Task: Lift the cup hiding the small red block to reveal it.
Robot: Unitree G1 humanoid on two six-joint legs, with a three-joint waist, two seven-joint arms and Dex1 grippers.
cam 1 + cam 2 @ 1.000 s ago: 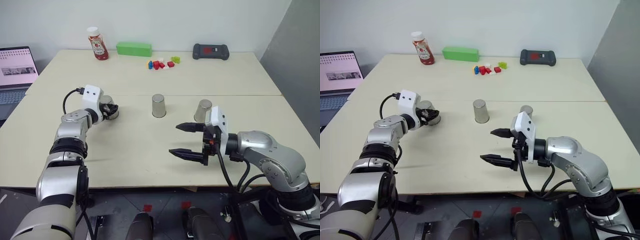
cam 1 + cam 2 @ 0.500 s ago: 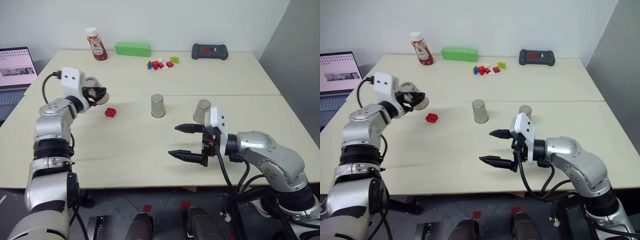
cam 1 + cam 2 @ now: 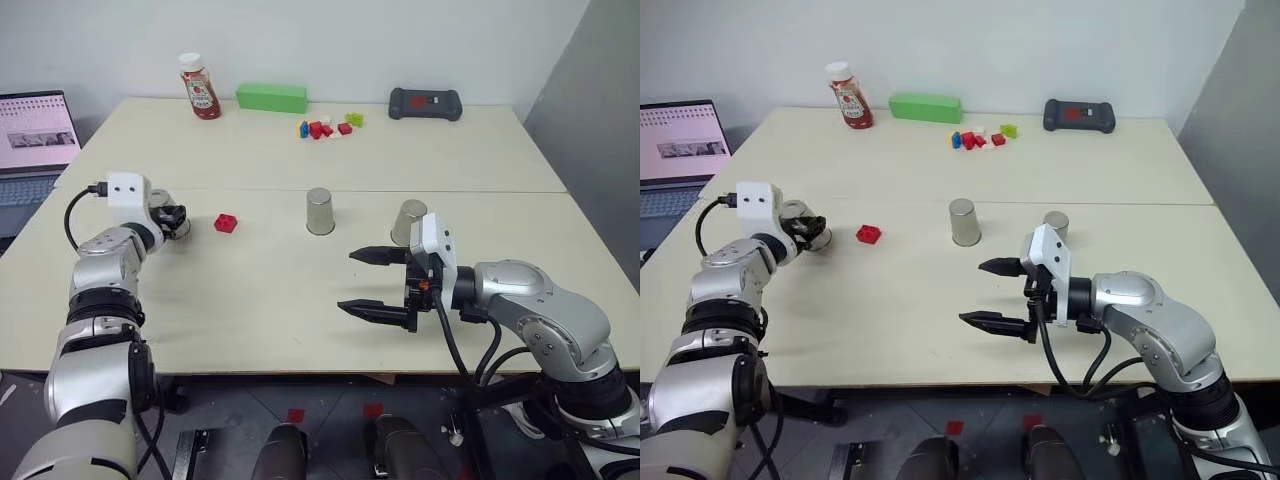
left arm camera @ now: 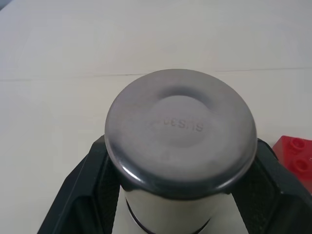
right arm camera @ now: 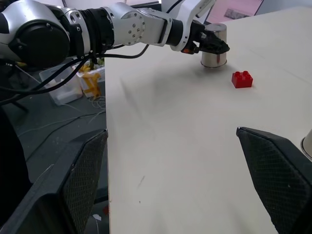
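The small red block (image 3: pixel 226 223) lies bare on the cream table (image 3: pixel 250 290). A hand's width to its left, my left gripper (image 3: pixel 172 220) is shut on the cup (image 4: pixel 180 141), a shiny silver tumbler held mouth down, low at the table top. The left wrist view looks onto the cup's flat base, with black fingers (image 4: pixel 83 195) on both sides and the red block (image 4: pixel 297 158) at the edge. Two more silver cups stand upside down, one in the middle (image 3: pixel 320 211) and one to the right (image 3: pixel 407 222). My right gripper (image 3: pixel 375 283) hovers open near the right cup, holding nothing.
Along the far edge stand a ketchup bottle (image 3: pixel 202 87), a green box (image 3: pixel 271 97), a cluster of coloured bricks (image 3: pixel 325 127) and a black device (image 3: pixel 425 103). A laptop (image 3: pixel 35 130) sits off the table's left side.
My left gripper lifted the cup off the spot where the red block now lies bare, carried it left and lowered it beside the block. The right arm has kept still.
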